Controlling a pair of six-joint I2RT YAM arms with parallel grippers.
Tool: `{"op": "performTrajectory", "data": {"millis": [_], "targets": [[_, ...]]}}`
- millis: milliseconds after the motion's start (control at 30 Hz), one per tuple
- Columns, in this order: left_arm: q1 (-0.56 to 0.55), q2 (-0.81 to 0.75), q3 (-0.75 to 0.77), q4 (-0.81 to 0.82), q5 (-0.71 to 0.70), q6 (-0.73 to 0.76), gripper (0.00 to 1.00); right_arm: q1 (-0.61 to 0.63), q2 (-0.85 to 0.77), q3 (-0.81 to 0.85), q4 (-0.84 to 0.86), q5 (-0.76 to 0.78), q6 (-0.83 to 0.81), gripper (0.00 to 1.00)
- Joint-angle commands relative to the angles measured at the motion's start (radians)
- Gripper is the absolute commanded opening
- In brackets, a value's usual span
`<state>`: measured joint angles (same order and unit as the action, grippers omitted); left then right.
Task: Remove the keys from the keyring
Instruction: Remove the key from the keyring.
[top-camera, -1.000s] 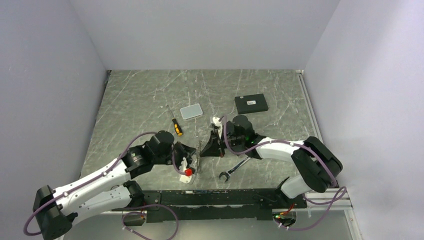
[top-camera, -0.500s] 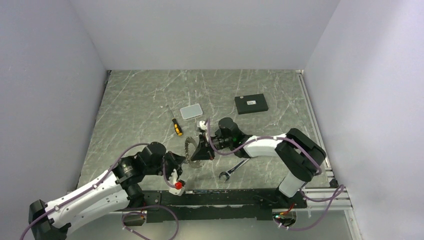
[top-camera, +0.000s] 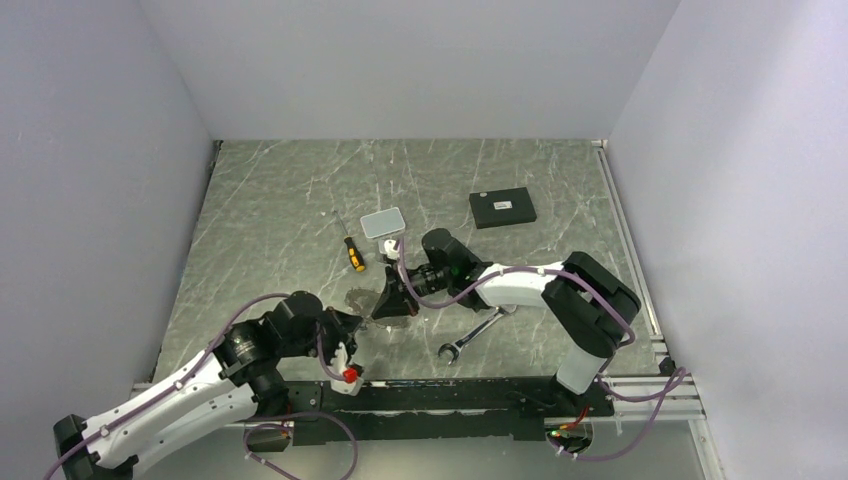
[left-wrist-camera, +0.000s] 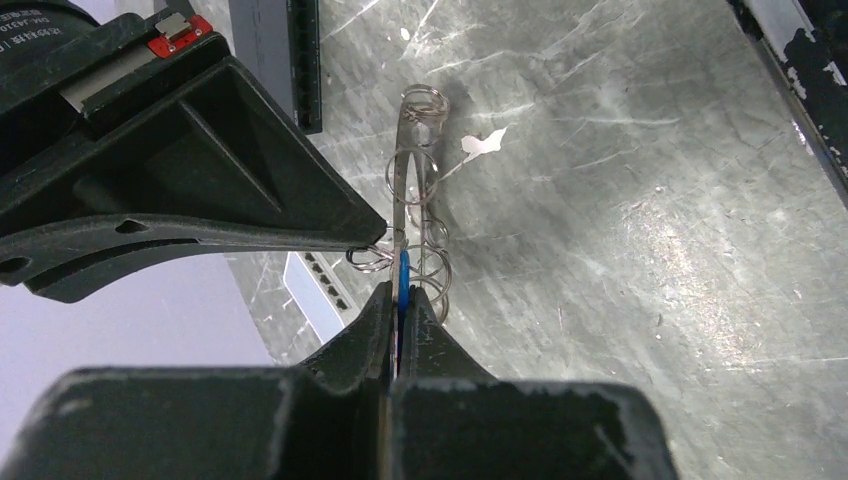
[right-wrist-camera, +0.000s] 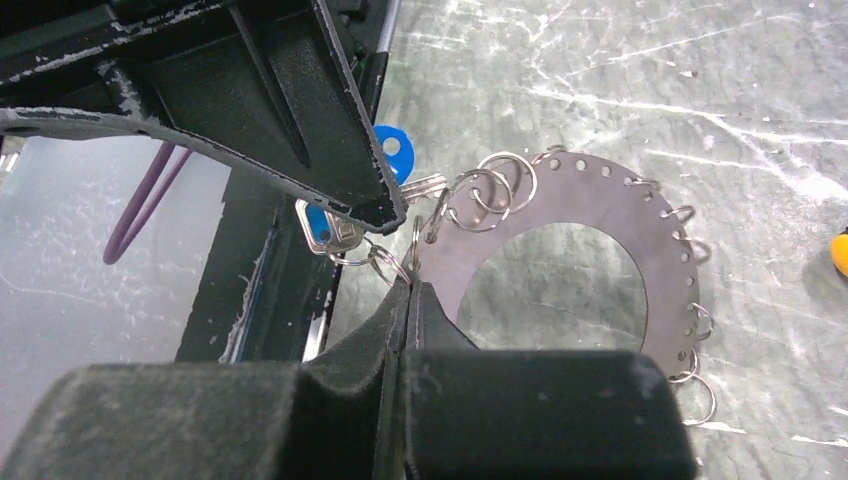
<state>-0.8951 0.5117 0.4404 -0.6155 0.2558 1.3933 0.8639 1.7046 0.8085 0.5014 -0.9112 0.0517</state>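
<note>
left gripper sits nearest the bases, jaws pressed together on the blue-headed key; its blue plastic shows edge-on between the pads

key hangs at the near rim of the keyring, which is centre-front between the two arms. can't tell if the ring rests on the marble-pattern table or is just off it

keyring is a thin flat annulus of matte grey metal with small holes round the rim. bright wire split rings pass through many of the holes. only blue-tagged pieces show by the left jaws, and most loops look bare from here

right gripper faces it, jaws together on the keyring's rim right beside those loops. plate or wire, can't separate

step in hand, my read: work the blue key off its loop. right should hold the plate steady while left walks the key round the coil rather than yanking. a straight pull likely bends the thin wire or slips the smooth plastic out of the pads. fingertips are nearly touching, so watch for a clash

further out:
- steel open-ended wrench
- orange-handled screwdriver
- pale grey pad
- black flat rectangle far right
</note>
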Motion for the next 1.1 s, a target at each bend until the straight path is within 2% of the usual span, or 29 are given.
{"op": "performTrajectory", "data": {"millis": [0,200,767,900,1067], "targets": [[-0.004,0.023,0.045,-0.031,0.051,-0.043,0.00,-0.020,-0.001,0.048,-0.097,0.025,-0.135,0.00],[-0.004,0.014,0.031,-0.010,0.056,-0.011,0.00,0.001,-0.004,0.050,-0.190,0.003,-0.256,0.01],[-0.004,0.022,0.062,-0.015,0.077,0.072,0.00,0.017,-0.041,0.148,-0.442,-0.032,-0.504,0.24],[-0.005,0.012,0.067,-0.031,0.091,0.077,0.00,0.023,-0.043,0.186,-0.494,-0.077,-0.540,0.32],[-0.004,-0.015,0.064,-0.065,0.117,0.117,0.00,0.032,-0.018,0.249,-0.602,-0.151,-0.647,0.36]]}}
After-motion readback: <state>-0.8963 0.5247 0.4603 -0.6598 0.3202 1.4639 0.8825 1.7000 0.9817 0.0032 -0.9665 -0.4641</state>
